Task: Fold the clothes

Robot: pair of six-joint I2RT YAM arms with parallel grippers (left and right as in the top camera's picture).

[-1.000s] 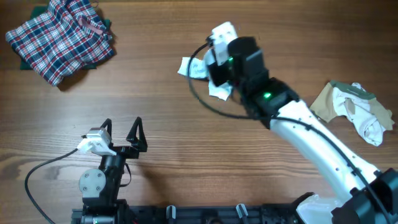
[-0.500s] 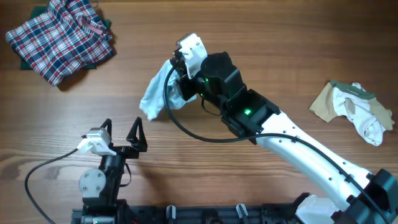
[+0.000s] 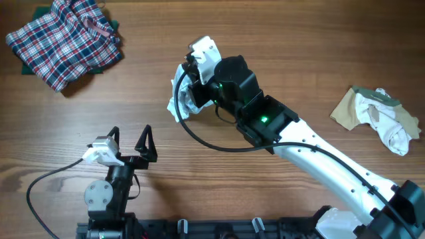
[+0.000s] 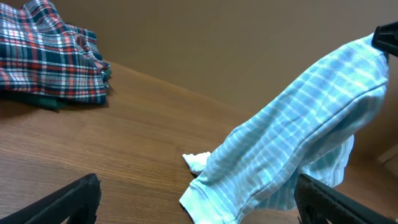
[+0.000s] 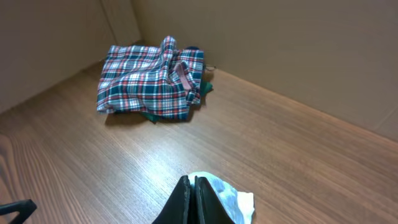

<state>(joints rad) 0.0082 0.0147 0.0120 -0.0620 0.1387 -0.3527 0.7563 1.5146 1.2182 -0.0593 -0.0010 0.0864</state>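
Pale blue-white w/ fine stripes on the thin garment (image 4: 292, 143). Red-white-blue plaid, dark green peeking underneath, on the plaid garment (image 3: 63, 40). Beige + white on the crumpled garment (image 3: 372, 113). Warm brown wood grain across the table (image 3: 319, 40). White right arm (image 3: 345, 159), black wrist, green LED.

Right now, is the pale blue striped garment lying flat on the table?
No, the pale blue striped garment hangs slanting from the right claw, and only its lower end reaches the table.
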